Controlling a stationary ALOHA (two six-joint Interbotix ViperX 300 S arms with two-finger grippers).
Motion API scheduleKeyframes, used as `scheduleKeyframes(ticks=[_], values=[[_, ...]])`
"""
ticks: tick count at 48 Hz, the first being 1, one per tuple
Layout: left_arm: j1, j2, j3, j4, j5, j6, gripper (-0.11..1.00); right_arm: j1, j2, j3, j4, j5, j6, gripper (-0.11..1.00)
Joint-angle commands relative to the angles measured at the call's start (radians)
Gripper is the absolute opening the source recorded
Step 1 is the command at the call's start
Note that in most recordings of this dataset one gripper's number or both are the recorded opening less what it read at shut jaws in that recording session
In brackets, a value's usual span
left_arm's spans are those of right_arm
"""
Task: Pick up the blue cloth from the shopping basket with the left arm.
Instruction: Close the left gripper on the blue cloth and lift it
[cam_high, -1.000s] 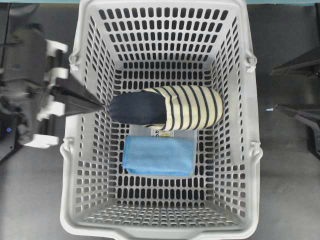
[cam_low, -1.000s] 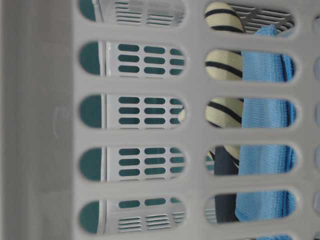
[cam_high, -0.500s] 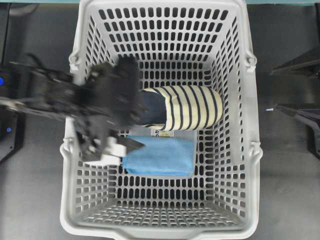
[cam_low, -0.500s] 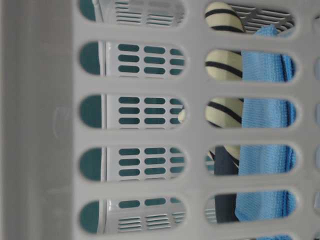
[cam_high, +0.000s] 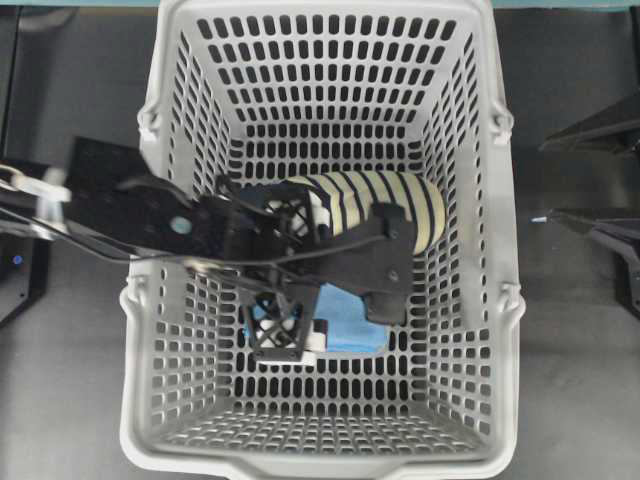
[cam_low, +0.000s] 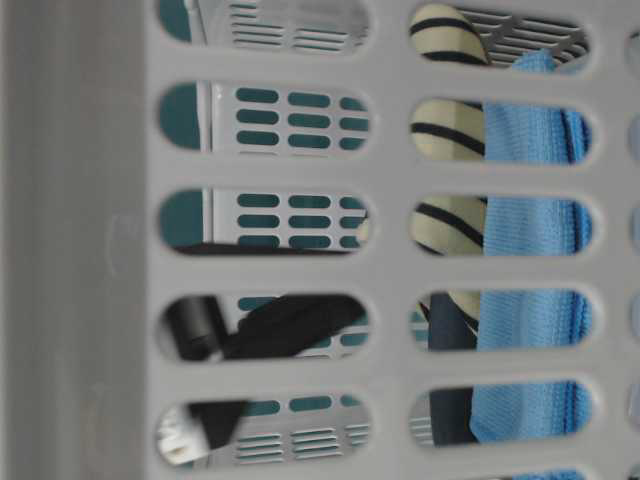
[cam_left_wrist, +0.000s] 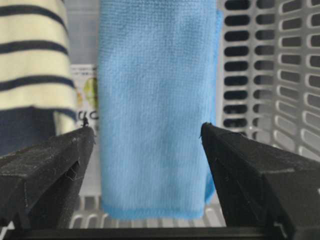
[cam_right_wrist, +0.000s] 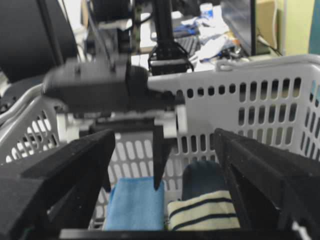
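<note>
Since a second ago, left arm reached into basket on dark bench, jaws open over cloth beside slipper; right jaws open, cluttered desks behind.

Even, diffuse light falling from above; no hard shadows, no glare on basket. Overhead view staying sharp, only left arm smearing slightly. Table-level view looking soft: near basket wall blurring out of focus, dark shapes behind slots hard to identify, perhaps arm. Left wrist view showing cloth weave crisply, fingers too. Right wrist view smearing left arm; background looking bright, cluttered.
</note>
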Motion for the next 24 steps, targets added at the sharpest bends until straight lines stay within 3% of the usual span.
scheduleKeyframes(ticks=[1, 10, 24], values=[[-0.006, 0.018, -0.025, 0.003, -0.002, -0.008, 0.84, 0.0, 0.008, -0.008, 0.0, -0.009, 0.0, 0.77], [-0.017, 0.057, -0.003, 0.003, -0.066, -0.002, 0.84, 0.0, 0.008, 0.002, 0.0, -0.011, 0.0, 0.77], [-0.015, 0.107, 0.041, 0.003, -0.069, 0.003, 0.84, -0.002, 0.008, 0.011, 0.0, -0.011, 0.0, 0.77]])
